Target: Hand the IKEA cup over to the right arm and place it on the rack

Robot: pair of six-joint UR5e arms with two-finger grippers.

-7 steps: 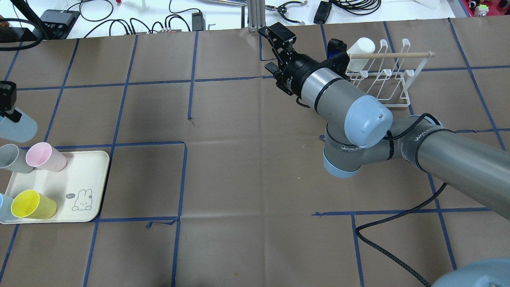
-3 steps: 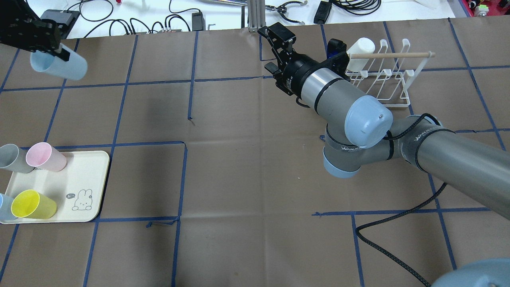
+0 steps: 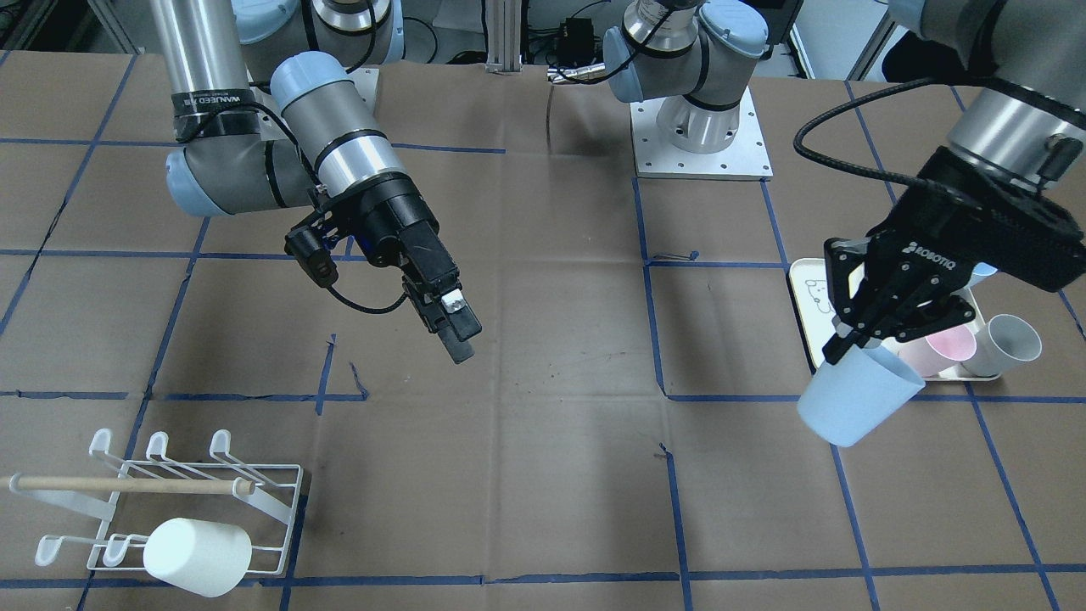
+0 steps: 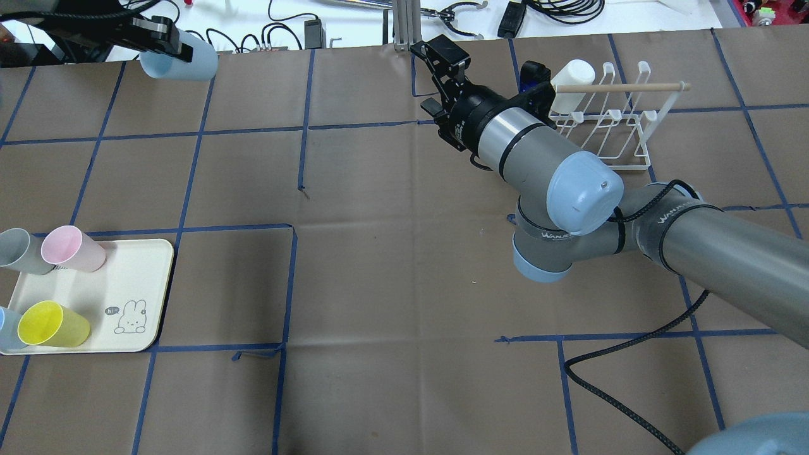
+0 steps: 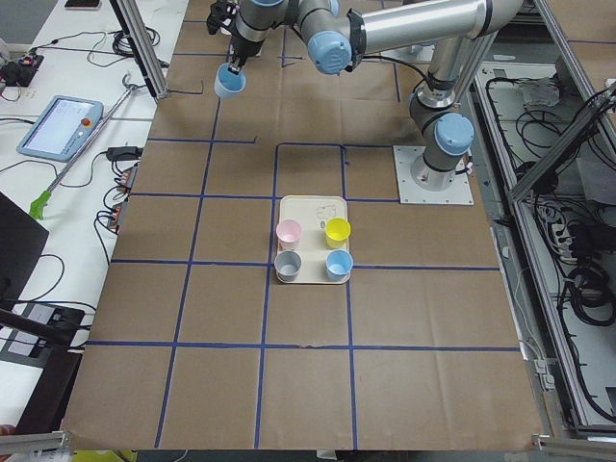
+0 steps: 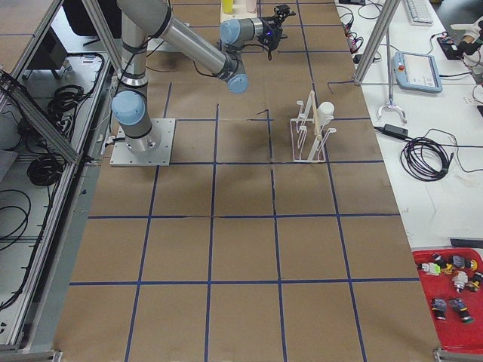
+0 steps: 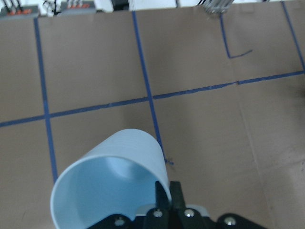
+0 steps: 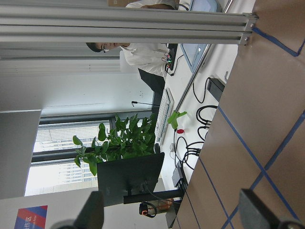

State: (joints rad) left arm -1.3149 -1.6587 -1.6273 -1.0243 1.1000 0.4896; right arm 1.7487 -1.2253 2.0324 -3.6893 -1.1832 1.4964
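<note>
A light-blue IKEA cup (image 4: 183, 61) hangs tilted over the table's far left corner, with my left gripper (image 4: 169, 43) shut on its rim. The left wrist view shows the cup's open mouth (image 7: 107, 191) and the fingers (image 7: 167, 195) pinching its wall. In the front-facing view the cup (image 3: 857, 399) hangs below the left gripper (image 3: 859, 335). The right arm's gripper (image 4: 431, 79) stands open and holds nothing, in mid-air left of the rack (image 4: 610, 123); it also shows as the right gripper (image 3: 454, 327). A white cup (image 4: 572, 74) sits on the rack's far prong.
A cream tray (image 4: 136, 278) at the near left holds a pink cup (image 4: 71, 248), a grey cup (image 4: 22, 251), a yellow cup (image 4: 52, 324) and a blue one. Cables and tools lie beyond the table's far edge. A person (image 8: 143, 52) shows in the right wrist view.
My left gripper has carried the light-blue cup from the left edge above the tray away toward the far edge and rightward. The right arm has not moved.
</note>
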